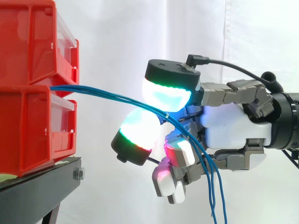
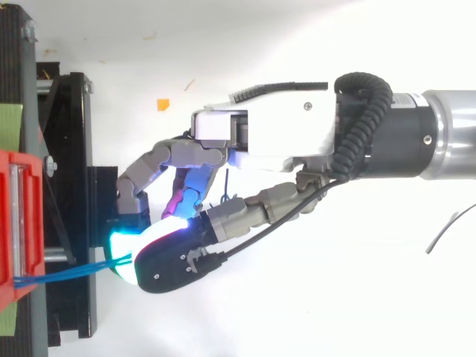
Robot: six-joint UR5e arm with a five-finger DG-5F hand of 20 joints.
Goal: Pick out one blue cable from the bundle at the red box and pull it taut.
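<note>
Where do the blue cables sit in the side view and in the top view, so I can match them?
Side view: the blue cables leave the gap between the stacked red bins at left, pass between the glowing pads of the hand at centre, then hang to the bottom edge.
Top view: lower left, a short stretch from the red bins to the hand.
Shared landmark: the red bins.

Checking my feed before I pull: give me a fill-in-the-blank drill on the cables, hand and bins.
1. The blue cables come out between two stacked bins coloured ___.
2. They pass between the curled fingers of the hand, then hang ___.
3. The bins rest on a stand coloured ___.
Missing words: red; down; black.
</note>
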